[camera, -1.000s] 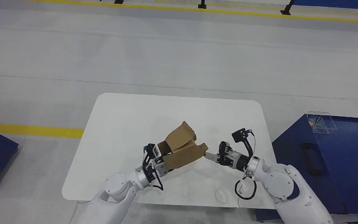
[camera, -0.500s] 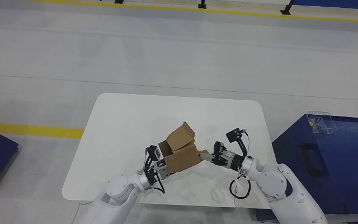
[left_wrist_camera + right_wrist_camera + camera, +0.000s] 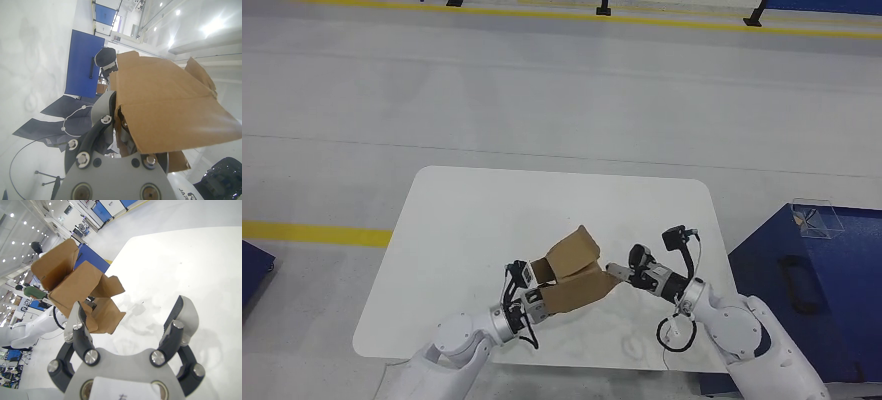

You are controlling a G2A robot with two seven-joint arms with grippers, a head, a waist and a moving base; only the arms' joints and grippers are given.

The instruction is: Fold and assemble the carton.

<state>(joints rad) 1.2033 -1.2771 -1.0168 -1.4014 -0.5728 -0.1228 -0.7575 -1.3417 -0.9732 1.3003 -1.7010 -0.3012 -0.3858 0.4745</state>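
At the left gripper (image 3: 534,291): clamped on the near end of the carton (image 3: 572,272), holding it up off the table (image 3: 472,210). Brown board hides most of its fingers in the wrist view, so I'm going mostly by the top view here.
At the right gripper (image 3: 130,313): jaws spread wide, nothing between them. One finger (image 3: 78,313) is right up against a lower flap of the carton, and the other is well off to the side over the white tabletop.
Carton: brown cardboard, only half formed, tilted and hanging between the two grippers. One big flap sticks up on the side away from both, and loose flaps hang open toward the right gripper.
Table: white, under both grippers.
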